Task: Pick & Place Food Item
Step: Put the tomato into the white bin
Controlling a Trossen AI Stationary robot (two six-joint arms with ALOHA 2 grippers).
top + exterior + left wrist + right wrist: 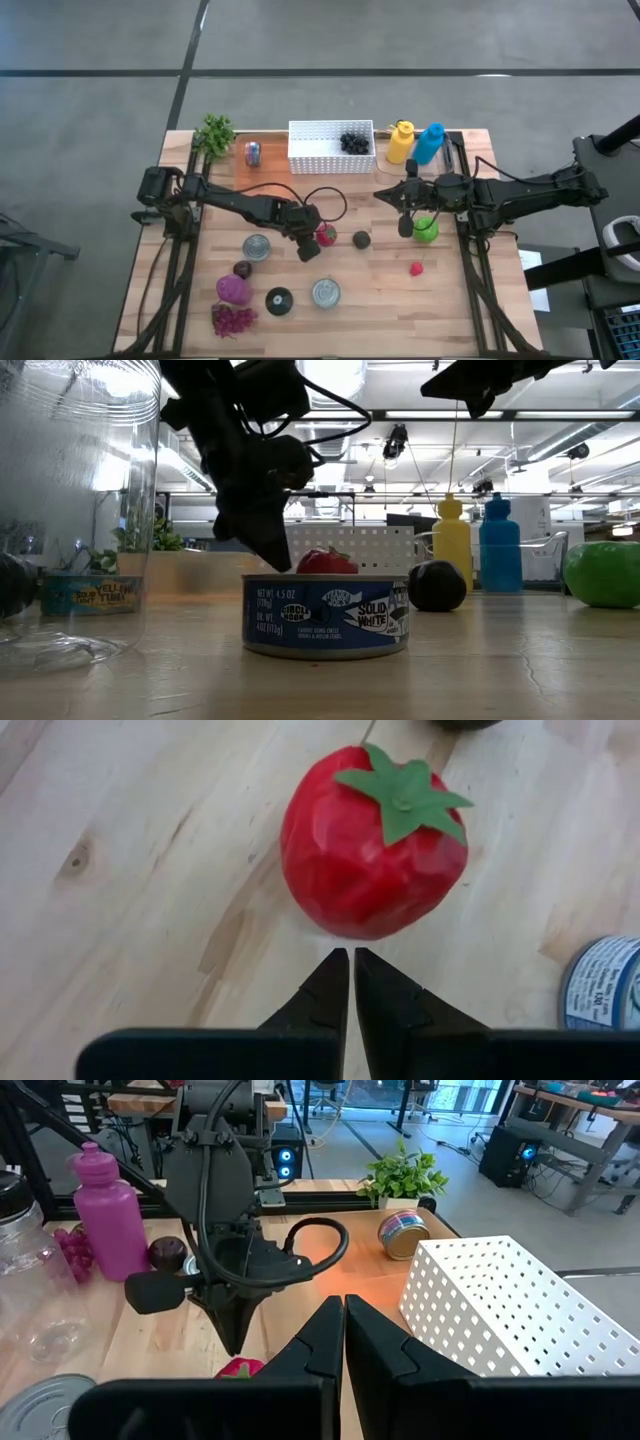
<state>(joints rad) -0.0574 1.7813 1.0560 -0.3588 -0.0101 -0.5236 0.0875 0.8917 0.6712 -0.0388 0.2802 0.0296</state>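
Observation:
A red tomato (370, 845) with a green leafy top (405, 798) rests on the wooden table (470, 300), near its middle (326, 236). My left gripper (350, 955) is shut and slants down at the table just beside the tomato, on the tomato's left in the high view (309, 243). In the low view its tip (283, 563) stands close to the tomato (327, 561), behind a tuna can (325, 616). My right gripper (343, 1305) is shut, holds nothing and hangs well above the table at the right (385, 193). My left gripper's shut fingertips (335, 965) stand right at the tomato's lower side (340, 925), coming slantwise from above. I cannot tell whether they touch it. The tomato sits on the table.
A white basket (331, 147) with dark grapes stands at the far edge, beside a yellow bottle (400, 142) and a blue one (428, 143). Near the tomato lie a dark avocado (361, 239), a green apple (426, 230), a strawberry (416, 267) and two cans (257, 246) (326, 292).

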